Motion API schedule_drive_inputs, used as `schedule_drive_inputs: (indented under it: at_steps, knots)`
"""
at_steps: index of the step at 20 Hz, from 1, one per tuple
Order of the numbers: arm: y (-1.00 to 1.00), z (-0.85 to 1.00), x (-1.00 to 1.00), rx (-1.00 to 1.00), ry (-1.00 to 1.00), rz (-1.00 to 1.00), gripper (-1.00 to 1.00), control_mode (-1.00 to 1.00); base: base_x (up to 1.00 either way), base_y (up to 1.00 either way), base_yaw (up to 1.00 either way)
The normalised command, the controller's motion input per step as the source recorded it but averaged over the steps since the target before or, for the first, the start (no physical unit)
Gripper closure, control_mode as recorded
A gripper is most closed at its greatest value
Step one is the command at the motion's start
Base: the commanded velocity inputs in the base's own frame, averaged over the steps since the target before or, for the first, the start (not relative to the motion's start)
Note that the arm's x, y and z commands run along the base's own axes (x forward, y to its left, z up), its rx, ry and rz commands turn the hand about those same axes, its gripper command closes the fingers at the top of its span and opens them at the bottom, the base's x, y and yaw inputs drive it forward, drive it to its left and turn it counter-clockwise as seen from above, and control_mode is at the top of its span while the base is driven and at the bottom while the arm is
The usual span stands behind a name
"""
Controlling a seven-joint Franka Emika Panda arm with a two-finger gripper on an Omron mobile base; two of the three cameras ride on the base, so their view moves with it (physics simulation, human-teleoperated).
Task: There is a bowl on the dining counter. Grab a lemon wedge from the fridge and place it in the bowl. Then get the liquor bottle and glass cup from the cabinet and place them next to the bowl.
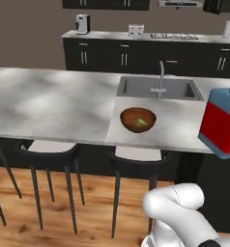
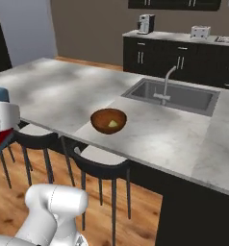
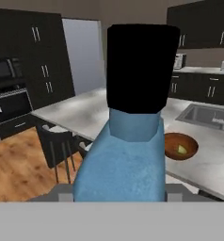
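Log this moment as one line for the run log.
claw: shut on liquor bottle | bottle: carried, off dining counter | lemon wedge: in bowl | glass cup: not placed

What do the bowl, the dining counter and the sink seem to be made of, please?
The bowl looks like wood: reddish-brown, matte, with a darker rim, though grain is hard to make out. The dining counter looks like polished marble or a similar stone: grey-white with soft cloudy mottling. The sink and its faucet look like brushed steel: even grey, dull sheen.
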Motion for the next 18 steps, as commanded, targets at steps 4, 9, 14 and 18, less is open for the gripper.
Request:
schedule_drive_inputs:
  at_steps: [4,9,14,18]
  knots:
    - [0.0,0.0,0.0,0.0,0.0,0.0,1.0,1.0,0.65,0.42,-0.43]
    - [0.0,0.0,0.0,0.0,0.0,0.0,1.0,1.0,0.54,0.55,-0.41]
    - [0.0,0.0,0.0,0.0,0.0,0.0,1.0,1.0,0.49,0.66,-0.28]
    - [0.0,0.0,0.0,0.0,0.0,0.0,1.0,1.0,0.63,0.59,-0.22]
